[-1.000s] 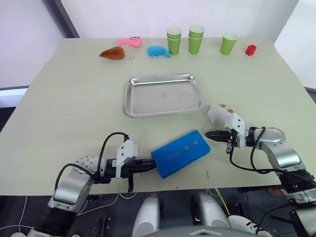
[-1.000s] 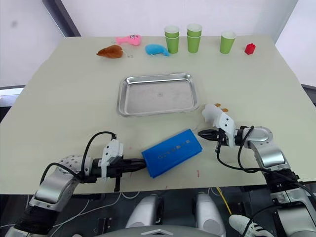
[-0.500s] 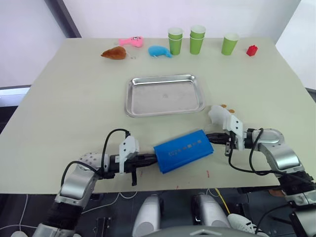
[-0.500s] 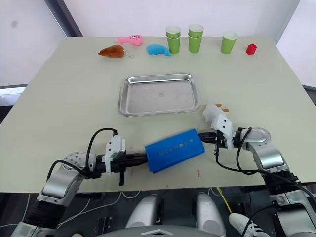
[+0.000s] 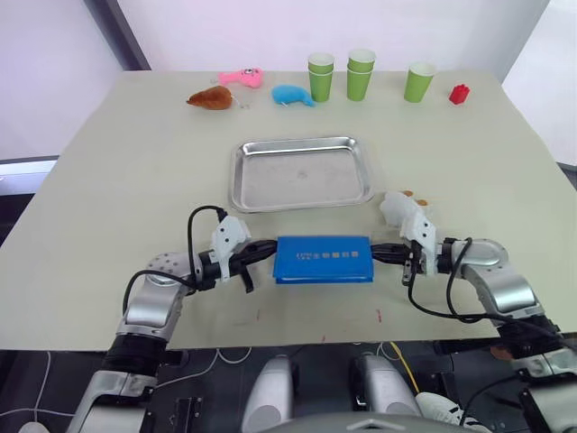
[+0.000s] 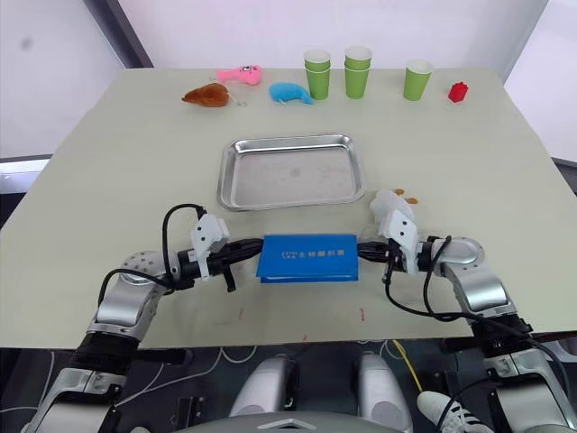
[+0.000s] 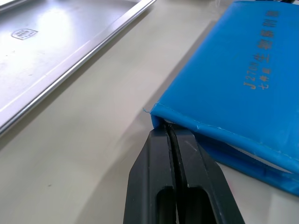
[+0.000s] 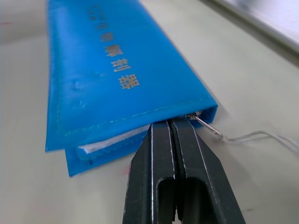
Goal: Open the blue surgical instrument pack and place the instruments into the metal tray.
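Observation:
The blue surgical instrument pack (image 5: pixel 323 259) lies shut and flat on the table, just in front of the metal tray (image 5: pixel 236 171), its long side parallel to the tray. My left gripper (image 5: pixel 270 251) is shut, its tips touching the pack's left end at a corner (image 7: pixel 169 133). My right gripper (image 5: pixel 375 254) is shut too, its tips against the pack's right end (image 8: pixel 170 123), beside a small metal piece and its thin cord. A white strip shows between the pack's flaps. The instruments are hidden. The tray is empty.
Along the far edge stand green cups (image 5: pixel 319 76), (image 5: pixel 360 72), (image 5: pixel 417 80), a red block (image 5: pixel 460 93), a pink toy (image 5: pixel 239 78), a small blue plush toy (image 5: pixel 290 94) and a brown toy (image 5: pixel 209 97). A white plush toy with orange-brown bits (image 5: pixel 407 192) lies beside my right wrist.
The pack has turned from slanted to square with the tray and slid slightly toward it. Both shut grippers have closed in on its two ends; the left moved forward.

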Available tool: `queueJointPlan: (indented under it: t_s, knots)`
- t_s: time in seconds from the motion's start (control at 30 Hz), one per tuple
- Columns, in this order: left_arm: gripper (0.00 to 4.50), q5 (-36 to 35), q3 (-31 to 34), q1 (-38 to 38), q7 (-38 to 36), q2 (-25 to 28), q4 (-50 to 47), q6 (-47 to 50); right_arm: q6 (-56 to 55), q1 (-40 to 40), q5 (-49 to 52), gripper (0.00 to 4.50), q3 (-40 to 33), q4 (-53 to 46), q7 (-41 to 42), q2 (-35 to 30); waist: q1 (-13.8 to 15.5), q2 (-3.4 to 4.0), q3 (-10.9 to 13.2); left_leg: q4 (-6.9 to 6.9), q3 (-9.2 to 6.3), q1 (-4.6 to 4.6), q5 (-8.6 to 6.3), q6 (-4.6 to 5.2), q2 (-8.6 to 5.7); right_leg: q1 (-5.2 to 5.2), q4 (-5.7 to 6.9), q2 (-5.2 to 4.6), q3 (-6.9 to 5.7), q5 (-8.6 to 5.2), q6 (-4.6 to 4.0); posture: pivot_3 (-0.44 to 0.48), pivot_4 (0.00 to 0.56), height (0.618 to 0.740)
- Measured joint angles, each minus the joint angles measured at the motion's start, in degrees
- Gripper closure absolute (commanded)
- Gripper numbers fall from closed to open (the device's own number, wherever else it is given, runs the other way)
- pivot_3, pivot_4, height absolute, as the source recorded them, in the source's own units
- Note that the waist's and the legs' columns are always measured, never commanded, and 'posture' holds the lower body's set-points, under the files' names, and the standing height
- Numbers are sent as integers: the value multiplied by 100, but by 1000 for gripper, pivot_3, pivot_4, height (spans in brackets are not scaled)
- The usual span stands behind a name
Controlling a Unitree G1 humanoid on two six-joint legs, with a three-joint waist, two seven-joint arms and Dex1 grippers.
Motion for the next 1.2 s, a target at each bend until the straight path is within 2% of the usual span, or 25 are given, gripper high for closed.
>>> queueJointPlan:
  t_s: [0.17,0.37,0.73,0.77,0.8,0.9,1.03,1.07,1.13,1.17,1.2]
  knots:
    - [4411,-2,3,3,-11,5,35,-32,-172,-23,-102,4500,0,102,-168,40,0,0,0,0,0,0,0,0,0,0,0,0,-1,0,0,0,150,740]
    - [4411,-63,107,82,-58,111,31,-11,-214,125,-86,4500,-136,90,-143,-232,3,0,0,0,-1,-1,0,0,0,0,-1,-1,-2,0,0,0,150,740]
    - [4411,-783,890,979,-593,694,-871,220,-889,778,481,4500,-766,-206,363,-675,7,2,4,-1,-3,-4,-1,0,1,-1,-5,-6,-4,-1,0,0,150,740]
    - [4500,-845,946,1062,-756,832,-985,203,-1144,871,479,3963,-763,-195,545,-767,13,2,5,-1,-2,-7,-1,0,1,-1,-8,-6,-8,-1,0,0,150,740]
    - [4500,-913,980,1107,-893,960,-1063,202,-1340,931,474,3675,-761,-163,680,-835,15,3,6,-1,-1,-7,-1,0,1,-1,-9,-6,-8,-1,0,0,150,740]
    - [4500,-1066,1111,1123,-1247,1205,-1266,199,-1983,943,466,2286,-759,44,969,-870,6,3,7,-1,0,-6,-1,0,1,-1,-9,-5,-8,-1,0,0,150,740]
    - [2654,-1386,1154,1093,-1704,1494,-1523,292,-2721,905,496,186,-735,168,1281,-815,-2,12,16,-2,1,-6,-1,0,2,-1,-8,-3,-7,-2,0,0,150,740]
    - [2157,-1495,1166,1069,-1826,1571,-1591,344,-2920,861,494,0,-704,197,1369,-783,-4,12,17,-1,0,-6,-1,0,3,-1,-7,-3,-7,-2,0,0,150,740]
    - [1174,-1709,1179,1030,-2086,1703,-1738,440,-3318,712,456,0,-614,317,1430,-633,-13,12,18,-2,2,-5,-1,0,4,-1,-7,-2,-6,-2,0,0,150,740]
    - [524,-1840,1178,1010,-2278,1759,-1835,517,-3633,569,318,0,-451,453,1416,-488,-9,19,22,-2,2,-5,-1,0,4,-1,-7,-1,-6,-2,0,0,150,740]
    - [361,-1874,1177,1008,-2319,1771,-1839,536,-3703,531,257,0,-416,509,1408,-459,-9,19,22,-1,2,-5,-1,0,4,-1,-7,-1,-6,-2,0,0,150,740]
